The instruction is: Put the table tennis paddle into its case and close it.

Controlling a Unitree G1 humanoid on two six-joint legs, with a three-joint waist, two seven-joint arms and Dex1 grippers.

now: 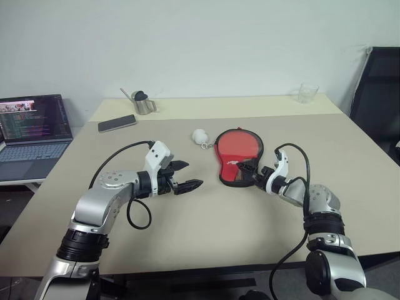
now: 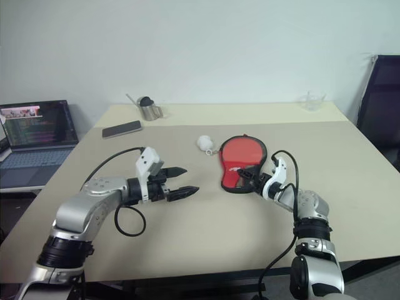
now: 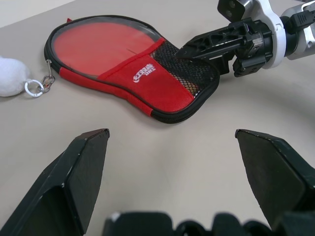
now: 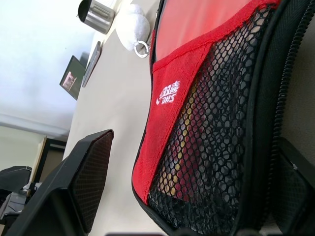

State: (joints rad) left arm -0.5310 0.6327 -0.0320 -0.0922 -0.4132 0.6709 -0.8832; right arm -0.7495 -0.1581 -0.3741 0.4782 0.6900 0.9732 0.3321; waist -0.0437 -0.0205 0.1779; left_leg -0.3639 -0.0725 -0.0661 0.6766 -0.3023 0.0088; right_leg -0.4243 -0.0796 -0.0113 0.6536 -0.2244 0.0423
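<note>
The right hand (image 1: 250, 169), fingers spread wide and holding nothing, sits at the handle end of the case (image 1: 238, 155), by its black mesh pocket and white logo. The left hand (image 1: 187, 177) hangs spread and empty over bare table (image 1: 206, 231), well apart from the case.

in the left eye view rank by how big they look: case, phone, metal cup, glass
1. case
2. phone
3. metal cup and glass look about alike, so unranked
</note>
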